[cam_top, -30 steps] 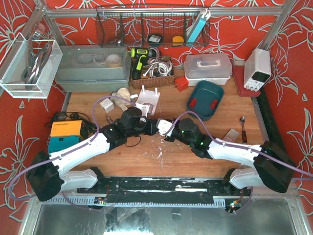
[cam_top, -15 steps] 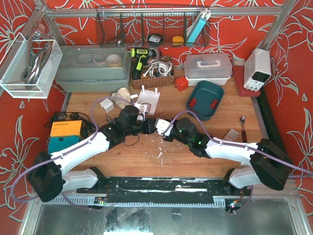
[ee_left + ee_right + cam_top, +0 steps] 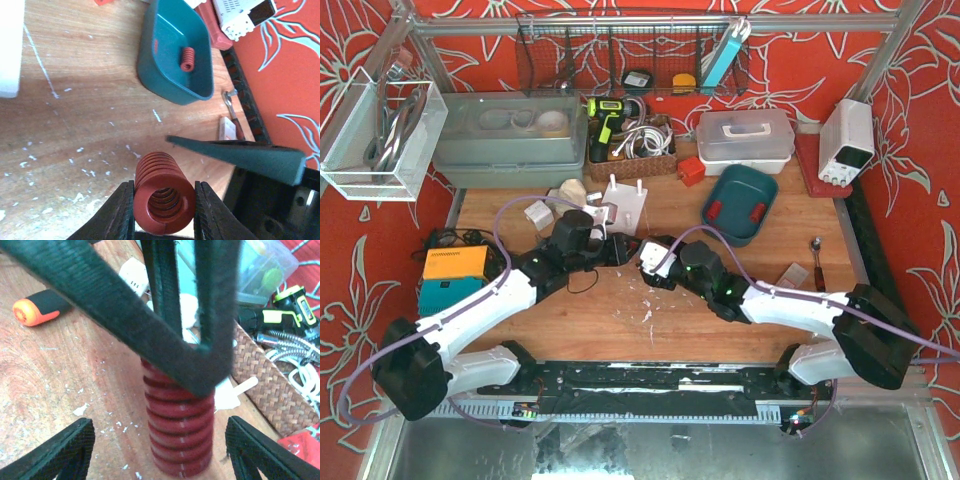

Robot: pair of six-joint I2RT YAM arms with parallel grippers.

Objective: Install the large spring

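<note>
1. The place is a workshop-style robot test bench: a scarred, fleck-strewn wooden table sits inside an aluminium frame.
2. A bench power supply stands at the right edge.
3. A cordless drill and coiled cables fill a wicker basket.
4. A wire rack behind holds a tape measure.

Nothing here can be read from where I stand, and even the front panel of the white box at two o'clock on the table is too small to make out.
</note>
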